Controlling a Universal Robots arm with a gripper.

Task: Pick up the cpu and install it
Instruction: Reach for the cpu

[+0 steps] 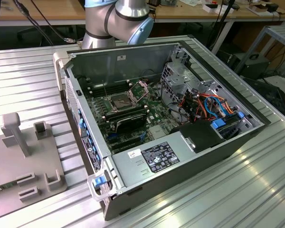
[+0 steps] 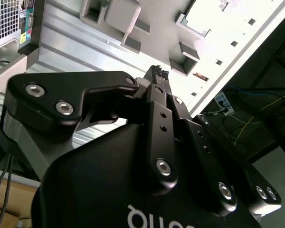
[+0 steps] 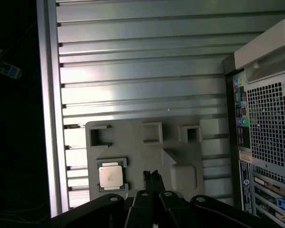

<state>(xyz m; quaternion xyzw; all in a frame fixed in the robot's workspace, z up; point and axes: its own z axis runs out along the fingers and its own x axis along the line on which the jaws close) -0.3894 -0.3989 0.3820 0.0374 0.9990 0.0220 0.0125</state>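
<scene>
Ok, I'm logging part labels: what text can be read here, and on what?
Black label on the power supply: too small to read.
Small sticker beside it: unreadable.
White lettering on the pincer: cut off, illegible.
Port markings on the computer case rear: blurred.

A ribbed aluminium surface (image 1: 237, 190) carries a grey fixture plate (image 1: 38, 159) at the exterior view's left, with raised brackets and an upright post (image 1: 14, 133). Further to that view's right, a grey power supply (image 1: 152, 159) with a black label lies just beside a black plastic duct (image 1: 202, 135). Orange and blue cables (image 1: 211, 104) run behind the duct. Wooden desks (image 1: 38, 12) with dangling black leads stand in the background.
</scene>
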